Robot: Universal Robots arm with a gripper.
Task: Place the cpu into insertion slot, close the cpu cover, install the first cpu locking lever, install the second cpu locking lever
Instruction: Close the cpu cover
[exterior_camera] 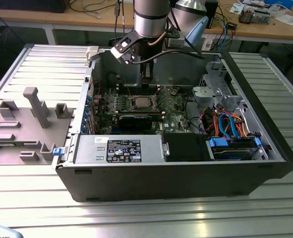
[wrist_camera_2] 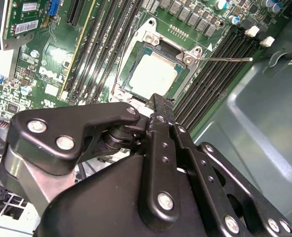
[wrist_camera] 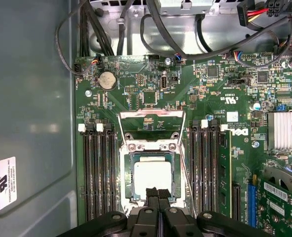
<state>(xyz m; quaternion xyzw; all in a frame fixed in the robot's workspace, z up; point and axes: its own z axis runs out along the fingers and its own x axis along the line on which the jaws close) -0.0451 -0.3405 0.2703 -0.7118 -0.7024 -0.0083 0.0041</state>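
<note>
Now | cpu (wrist_camera: 153, 180) flat in insertion slot (wrist_camera: 128, 173) | cpu cover (wrist_camera: 150, 123) apparently swung open

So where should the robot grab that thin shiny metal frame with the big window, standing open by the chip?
Probably by its free far bar, from above: the thin silvery metal frame stands flipped up on a hinge beside the flat silver-grey square chip, so that bar is clear and turns it easiest.

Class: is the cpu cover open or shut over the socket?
Open. In the first wrist view the cpu cover is swung back off the insertion slot, and the cpu lies bare in it.
</note>
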